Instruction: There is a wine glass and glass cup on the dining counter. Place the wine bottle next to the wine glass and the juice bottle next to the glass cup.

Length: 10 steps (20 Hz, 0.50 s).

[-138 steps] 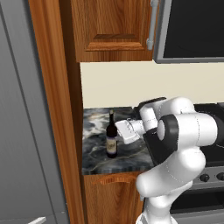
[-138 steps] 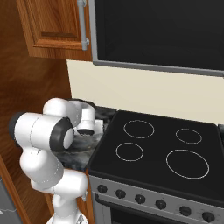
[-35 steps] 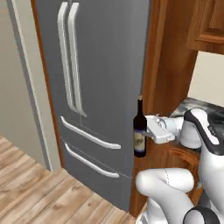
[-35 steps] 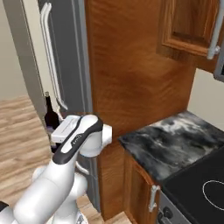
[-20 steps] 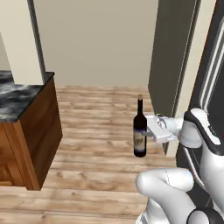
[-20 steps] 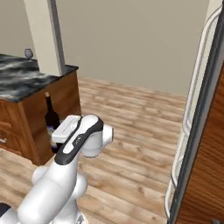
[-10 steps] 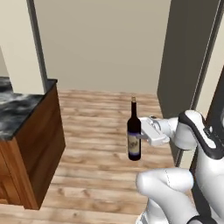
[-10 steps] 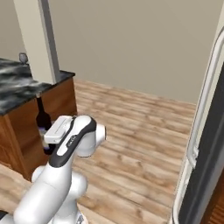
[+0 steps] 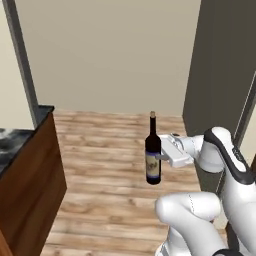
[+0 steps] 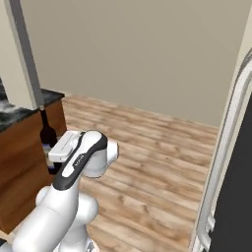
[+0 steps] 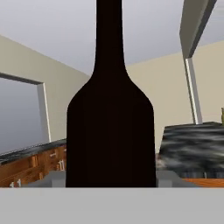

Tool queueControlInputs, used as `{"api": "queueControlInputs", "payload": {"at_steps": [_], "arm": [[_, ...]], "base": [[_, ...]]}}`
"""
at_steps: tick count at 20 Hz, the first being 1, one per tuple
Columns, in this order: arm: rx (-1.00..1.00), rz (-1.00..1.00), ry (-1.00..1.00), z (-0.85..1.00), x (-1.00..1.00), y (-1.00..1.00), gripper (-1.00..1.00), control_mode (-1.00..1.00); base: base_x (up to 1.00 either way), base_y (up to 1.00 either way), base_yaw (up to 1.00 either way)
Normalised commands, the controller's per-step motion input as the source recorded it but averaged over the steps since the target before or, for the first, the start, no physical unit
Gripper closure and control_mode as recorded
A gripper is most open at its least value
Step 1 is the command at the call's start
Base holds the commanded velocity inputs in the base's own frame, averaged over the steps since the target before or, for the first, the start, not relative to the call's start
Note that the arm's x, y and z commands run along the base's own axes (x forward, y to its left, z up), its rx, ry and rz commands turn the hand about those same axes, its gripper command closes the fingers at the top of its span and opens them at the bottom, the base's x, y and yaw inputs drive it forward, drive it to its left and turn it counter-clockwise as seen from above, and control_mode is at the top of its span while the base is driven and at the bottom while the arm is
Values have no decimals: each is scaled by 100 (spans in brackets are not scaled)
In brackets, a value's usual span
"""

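Observation:
My gripper (image 9: pixel 160 156) is shut on the wine bottle (image 9: pixel 153 152), a slim dark bottle with a tan top and a pale label, held upright in the air over the wooden floor. In the right base view the wine bottle (image 10: pixel 47 134) stands partly behind my hand, close to the dining counter (image 10: pixel 18 114). In the hand view the bottle's (image 11: pixel 110 127) black body rises right in front of the camera. The dining counter's marbled top (image 9: pixel 11 141) and reddish-brown base lie at the left. The wine glass, glass cup and juice bottle are out of view.
Open wooden floor (image 9: pixel 105 145) stretches ahead to a beige wall. A grey pillar (image 10: pixel 27 59) rises at the counter's far end. A tall dark panel (image 9: pixel 220 75) stands to the right, and a fridge door handle (image 10: pixel 224 142) is close on the right.
The whole picture has shifted as the base moved: the counter has slid further left and the wall ahead looms larger. The wine bottle stays upright in my shut gripper.

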Motion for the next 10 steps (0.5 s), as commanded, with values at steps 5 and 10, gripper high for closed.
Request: {"api": "queueControlInputs", "payload": {"at_steps": [5, 10], "arm": [[0, 0, 0, 0, 0, 0, 100, 100], [0, 0, 0, 0, 0, 0, 100, 100]], "base": [[94, 0, 0], [94, 0, 0]]}}
